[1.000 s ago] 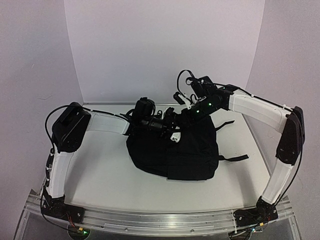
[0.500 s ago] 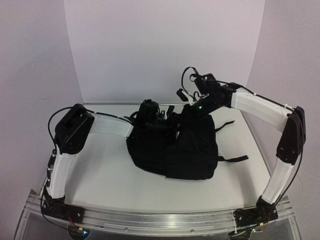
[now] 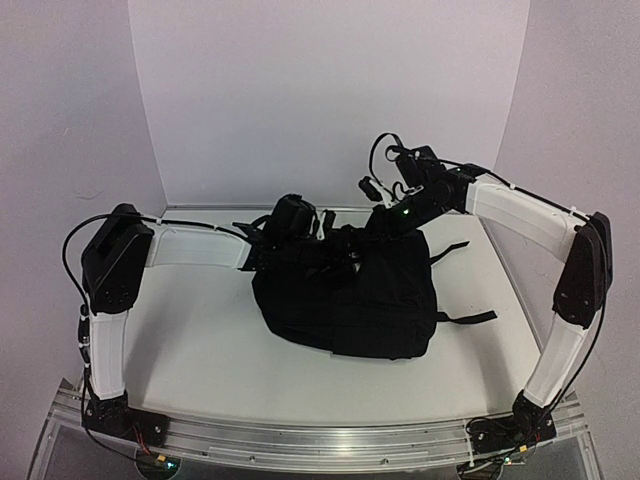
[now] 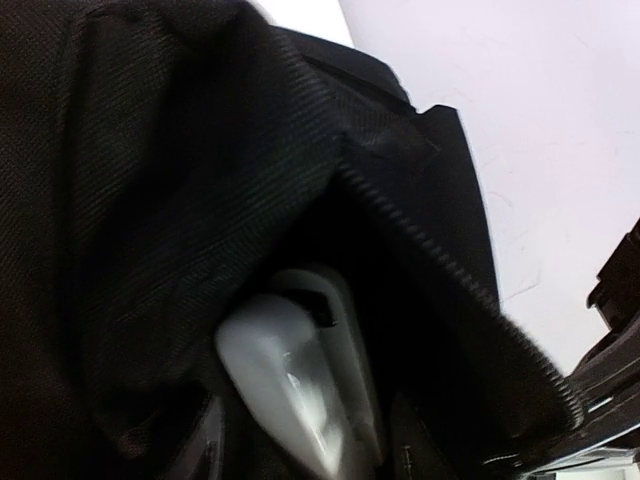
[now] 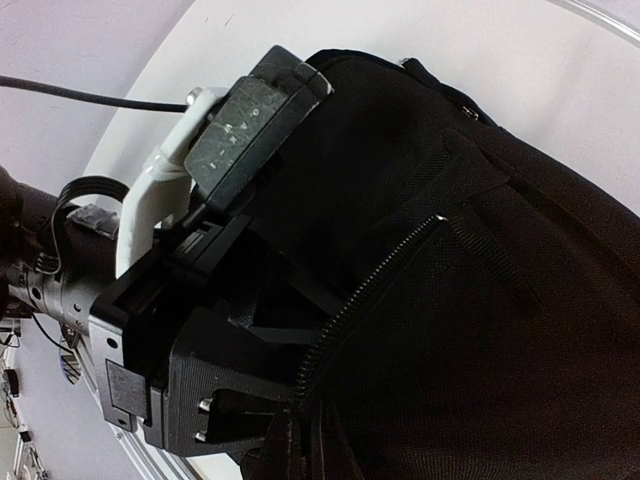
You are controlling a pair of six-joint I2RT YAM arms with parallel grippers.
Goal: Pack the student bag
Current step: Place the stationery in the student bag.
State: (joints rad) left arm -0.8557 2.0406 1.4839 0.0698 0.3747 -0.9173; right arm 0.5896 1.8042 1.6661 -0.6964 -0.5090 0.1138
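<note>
I'm lifting the mouth of the student bag (image 3: 345,300) with the right gripper (image 3: 380,220) pinched shut on it, so the left gripper (image 3: 322,250) is reaching inside — can't tell how open.

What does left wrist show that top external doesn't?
Only left wrist: the inside of the bag mouth, its zip teeth close up, and the rounded shape of a pale object between the left tool's fingers in the opening.
Only top external: the bag's whole outline, its straps, the left arm, the right arm, the right tool at the bag's far edge, and the table.
Both: the bag's black fabric around the left tool.
</note>
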